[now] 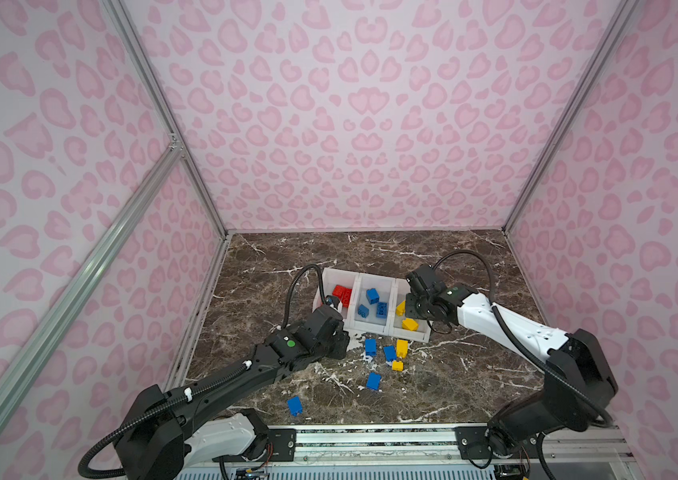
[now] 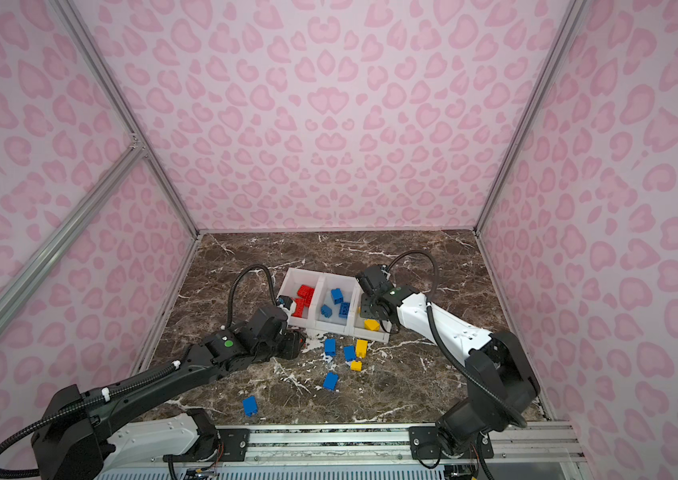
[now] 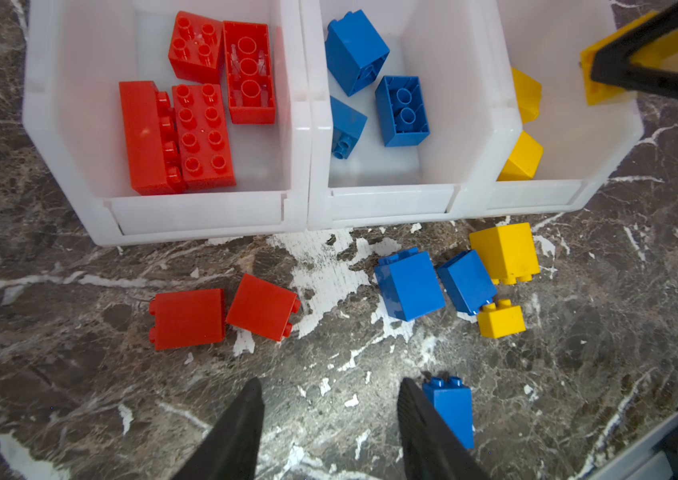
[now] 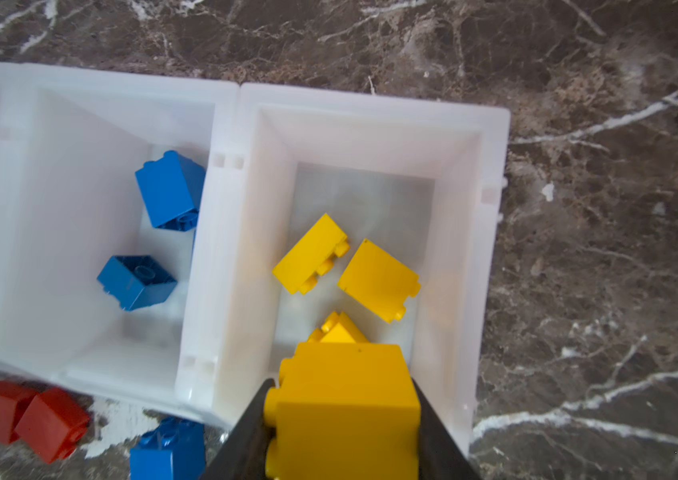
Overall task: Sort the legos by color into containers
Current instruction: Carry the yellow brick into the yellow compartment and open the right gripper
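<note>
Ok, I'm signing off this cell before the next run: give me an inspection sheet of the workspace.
Surface: brown marble tabletop, white scuffs near bins.
Job's things: white bins sorted red, blue, yellow; loose on table two red bricks, four blue bricks, two yellow bricks.
Clutter: nothing seen.
Grippers: left gripper open, empty; right gripper shut on a yellow brick over the yellow bin.
Cables: black hoses looped along both arms.
Surroundings: pink spotted walls, aluminium frame.

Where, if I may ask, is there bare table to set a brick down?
Bare marble table lies behind the containers and at the front right. It is crowded just before the containers, where loose legos cluster.
</note>
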### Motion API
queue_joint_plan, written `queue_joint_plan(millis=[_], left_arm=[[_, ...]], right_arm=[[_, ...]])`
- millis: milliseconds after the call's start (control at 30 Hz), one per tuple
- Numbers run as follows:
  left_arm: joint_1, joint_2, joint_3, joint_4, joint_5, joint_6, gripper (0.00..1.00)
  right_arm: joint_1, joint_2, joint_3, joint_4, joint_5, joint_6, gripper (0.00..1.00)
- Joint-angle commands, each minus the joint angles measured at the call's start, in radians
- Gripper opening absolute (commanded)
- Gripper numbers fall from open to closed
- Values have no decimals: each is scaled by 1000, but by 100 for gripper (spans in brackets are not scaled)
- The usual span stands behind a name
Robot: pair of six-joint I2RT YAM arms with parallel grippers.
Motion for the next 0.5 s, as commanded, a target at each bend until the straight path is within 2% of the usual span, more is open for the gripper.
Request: queue_joint_plan(millis=[0, 200, 367, 467], left_arm=[[-3, -23, -15, 13, -12, -17, 55], [-5, -45, -31, 5, -20, -31, 55], [-7, -47, -32, 5, -23, -33, 55], [-7, -41, -30, 5, -23, -31, 55]], right_arm=[[-31, 69, 57, -20, -25, -87, 44], [-90, 168, 140, -33, -39, -124, 45], [-102, 184, 170, -58, -33, -138, 64], [-108, 162, 162, -57, -35, -133, 67]])
